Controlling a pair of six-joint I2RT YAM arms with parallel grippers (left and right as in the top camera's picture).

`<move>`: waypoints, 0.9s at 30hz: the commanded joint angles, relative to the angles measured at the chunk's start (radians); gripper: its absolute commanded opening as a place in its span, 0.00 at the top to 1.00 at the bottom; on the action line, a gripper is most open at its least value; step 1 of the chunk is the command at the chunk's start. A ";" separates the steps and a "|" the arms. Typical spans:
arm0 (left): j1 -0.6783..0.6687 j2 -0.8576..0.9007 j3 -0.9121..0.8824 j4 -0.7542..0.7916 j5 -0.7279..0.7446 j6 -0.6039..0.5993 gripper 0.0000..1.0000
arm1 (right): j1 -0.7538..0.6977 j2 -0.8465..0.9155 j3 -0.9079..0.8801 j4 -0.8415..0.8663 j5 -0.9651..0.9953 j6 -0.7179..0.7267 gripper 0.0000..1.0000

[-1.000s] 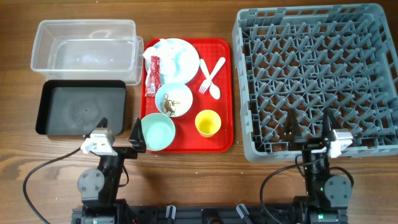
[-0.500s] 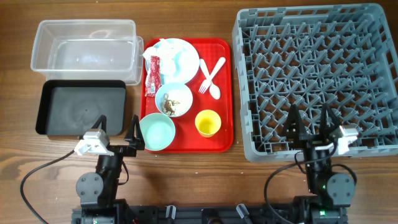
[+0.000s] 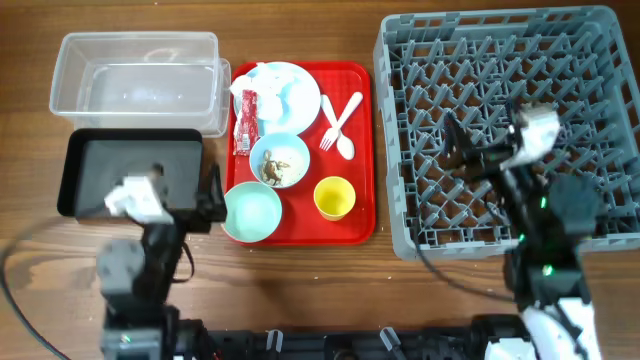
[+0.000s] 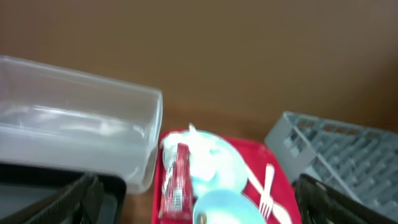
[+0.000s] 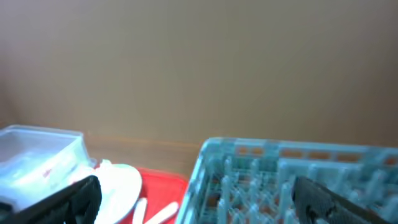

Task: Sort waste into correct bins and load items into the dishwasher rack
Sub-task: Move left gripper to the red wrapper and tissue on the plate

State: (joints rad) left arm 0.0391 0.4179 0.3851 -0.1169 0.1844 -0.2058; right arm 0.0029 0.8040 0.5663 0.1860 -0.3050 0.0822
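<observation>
On brown wood table [image 3: 300, 280], beige wall [image 5: 199, 74] behind: left hand [image 4: 196, 183], right hand [image 5: 196, 185] spread wide, empty.

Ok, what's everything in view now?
tub: 1, clear, back left
black tray: 1, black, before tub
red tray: 1, red, centre
plate: 1, light blue, red tray back
napkins: count unclear, white, on plate
wrapper: 1, red, beside plate
scrap bowl: 1, pale blue, red tray middle
empty bowl: 1, pale blue, tray front
cup: 1, yellow, tray front
fork, spoon: 1 each, white, right of plate
rack: 1, grey, right
left gripper, right gripper: 2, black, open
</observation>
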 commanded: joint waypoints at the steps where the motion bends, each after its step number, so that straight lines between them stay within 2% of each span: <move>1: -0.002 0.231 0.291 -0.144 0.012 0.042 0.00 | -0.005 0.093 0.173 -0.131 -0.108 -0.030 0.00; 7: -0.023 0.712 0.861 -0.563 0.013 0.047 0.00 | -0.005 0.248 0.488 -0.536 -0.108 -0.105 0.00; 11: -0.088 1.047 1.217 -0.838 -0.016 0.098 0.00 | -0.005 0.341 0.631 -0.754 -0.050 -0.111 0.00; 14: -0.135 1.246 1.396 -0.992 -0.037 0.097 0.00 | -0.005 0.383 0.671 -0.836 -0.040 -0.172 0.00; 16: -0.167 1.347 1.427 -0.996 -0.024 0.094 0.00 | -0.005 0.399 0.671 -0.853 -0.030 -0.172 0.00; 23: -0.234 1.567 1.427 -0.860 0.047 0.093 0.01 | -0.005 0.415 0.671 -0.861 -0.034 -0.167 0.00; 27: -0.299 1.636 1.427 -0.807 -0.187 -0.047 0.02 | -0.005 0.415 0.671 -0.861 -0.033 -0.168 0.00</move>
State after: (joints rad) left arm -0.2169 2.0216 1.7920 -0.9394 0.1570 -0.1551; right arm 0.0029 1.2148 1.2125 -0.6762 -0.3542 -0.0734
